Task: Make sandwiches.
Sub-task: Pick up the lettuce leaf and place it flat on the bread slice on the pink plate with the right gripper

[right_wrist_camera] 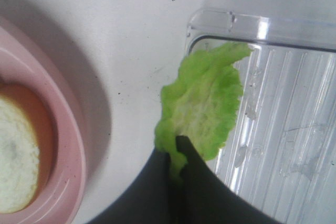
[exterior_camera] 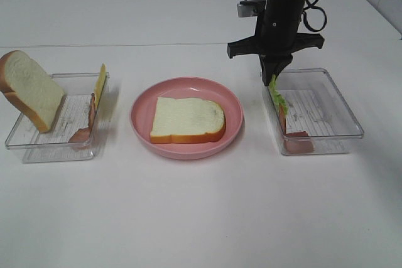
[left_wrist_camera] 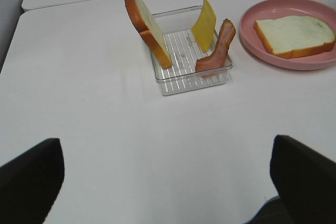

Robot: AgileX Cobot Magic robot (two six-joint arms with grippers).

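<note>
One white bread slice (exterior_camera: 187, 120) lies flat on the pink plate (exterior_camera: 141, 136). My right gripper (exterior_camera: 271, 73) hangs at the left wall of the right clear tray (exterior_camera: 342, 108) and is shut on the top edge of a frilly green lettuce leaf (exterior_camera: 277, 95). In the right wrist view the dark fingers (right_wrist_camera: 157, 187) pinch the lettuce (right_wrist_camera: 205, 103) beside the tray's corner (right_wrist_camera: 210, 22). My left gripper (left_wrist_camera: 168, 179) is open over bare table, well short of the left tray (left_wrist_camera: 189, 80), which holds a leaning bread slice (left_wrist_camera: 147, 27), a cheese square (left_wrist_camera: 205, 22) and a bacon strip (left_wrist_camera: 218, 45).
A reddish bacon piece (exterior_camera: 298, 142) lies in the near left corner of the right tray. The left tray (exterior_camera: 56, 149) sits at the table's left side, with the plate between the two trays. White table surrounds all three.
</note>
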